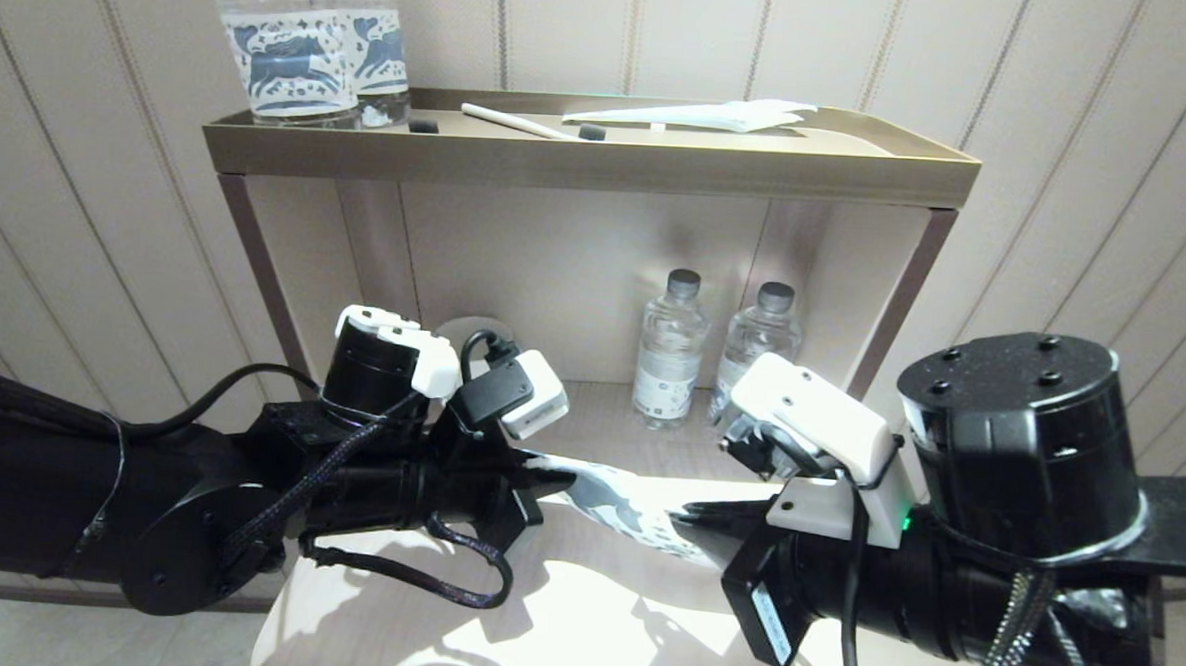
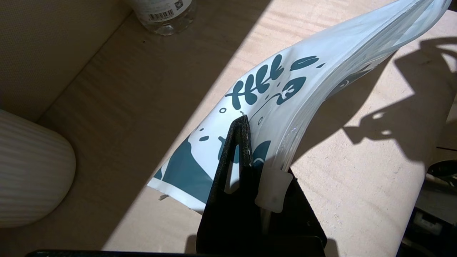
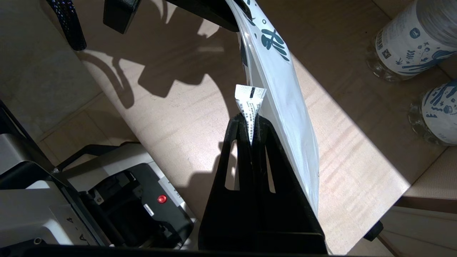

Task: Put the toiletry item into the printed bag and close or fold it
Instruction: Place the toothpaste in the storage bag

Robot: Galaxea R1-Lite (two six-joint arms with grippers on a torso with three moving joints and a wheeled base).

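Observation:
The printed bag (image 1: 614, 502), white with dark blue print, hangs above the wooden tabletop (image 1: 581, 613) between my two arms. My left gripper (image 1: 550, 478) is shut on one end of it. In the left wrist view the bag (image 2: 303, 78) bends away from this gripper (image 2: 255, 146), with a white tab (image 2: 273, 192) by the fingers. My right gripper (image 3: 250, 119) is shut on a small white sachet (image 3: 250, 95) with dark print. The sachet stands right beside the bag's plain side (image 3: 285, 103); I cannot tell whether it touches. In the head view the right gripper (image 1: 693, 518) meets the bag's other end.
Two water bottles (image 1: 670, 348) (image 1: 761, 342) stand at the back under the shelf. The top tray (image 1: 600, 163) holds two horse-label bottles (image 1: 295, 50), a white stick (image 1: 512, 121) and a white packet (image 1: 708, 116). A ribbed white object (image 2: 32, 171) sits left of the bag.

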